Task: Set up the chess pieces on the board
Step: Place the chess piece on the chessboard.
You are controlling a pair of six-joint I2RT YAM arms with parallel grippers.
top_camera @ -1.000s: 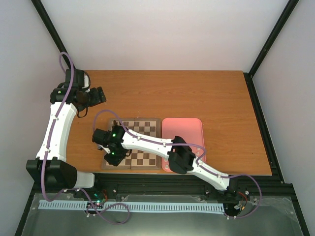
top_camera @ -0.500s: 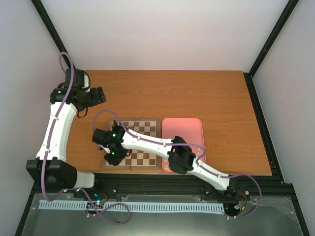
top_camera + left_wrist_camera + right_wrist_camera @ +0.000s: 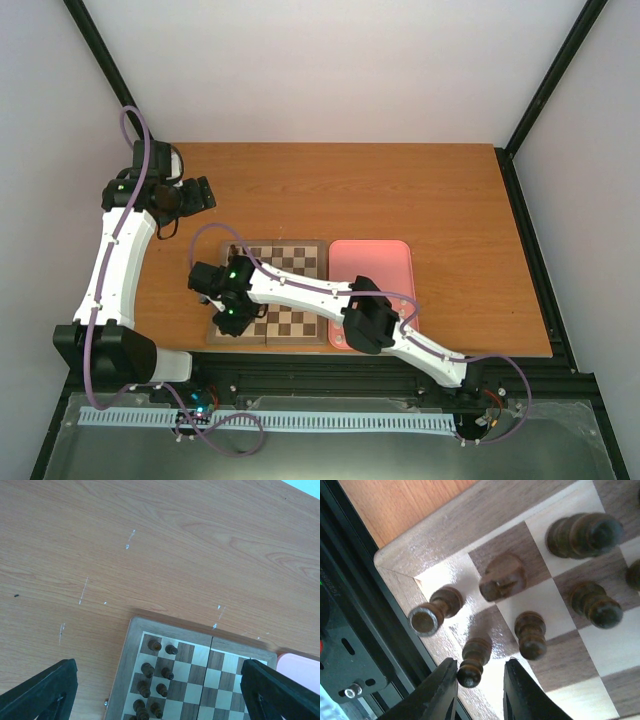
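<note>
Top view: the board (image 3: 290, 262) lies toward 6 o'clock on the bench (image 3: 450, 200), with a pink tray (image 3: 385, 262) just beside it at 3 o'clock. The right arm crosses both and hides the board's near-left part, and individual pieces cannot be resolved from here. The left fingers (image 3: 45, 692) sit well apart from the board toward 10 o'clock, spread wide with nothing between them. Their camera cuts the board off at the lower frame edge and shows dark pieces (image 3: 156, 680) in two columns along its left side. The right fingers (image 3: 437, 692) hang over a board corner, parted, on either side of an upright dark pawn (image 3: 472, 661). The pawn is just beside one finger with a gap at the other; contact cannot be told. Other dark men stand around it, and one (image 3: 634, 575) is cut off at 3 o'clock; their types are hard to judge from above.
</note>
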